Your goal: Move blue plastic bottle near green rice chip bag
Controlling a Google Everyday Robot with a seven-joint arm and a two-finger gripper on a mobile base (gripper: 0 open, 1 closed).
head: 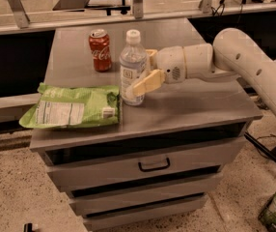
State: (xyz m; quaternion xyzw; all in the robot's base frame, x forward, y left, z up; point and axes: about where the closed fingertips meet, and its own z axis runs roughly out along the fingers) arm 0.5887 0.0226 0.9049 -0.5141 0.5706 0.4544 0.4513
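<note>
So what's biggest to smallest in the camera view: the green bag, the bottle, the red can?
1. green rice chip bag, widest by far.
2. blue plastic bottle, tall but narrow.
3. red can, smallest, though it stands farther back.
The gripper is open beside the bottle.

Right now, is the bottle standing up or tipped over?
Upright: the bottle stands cap-up on the table, the end effector open beside its middle.
</note>
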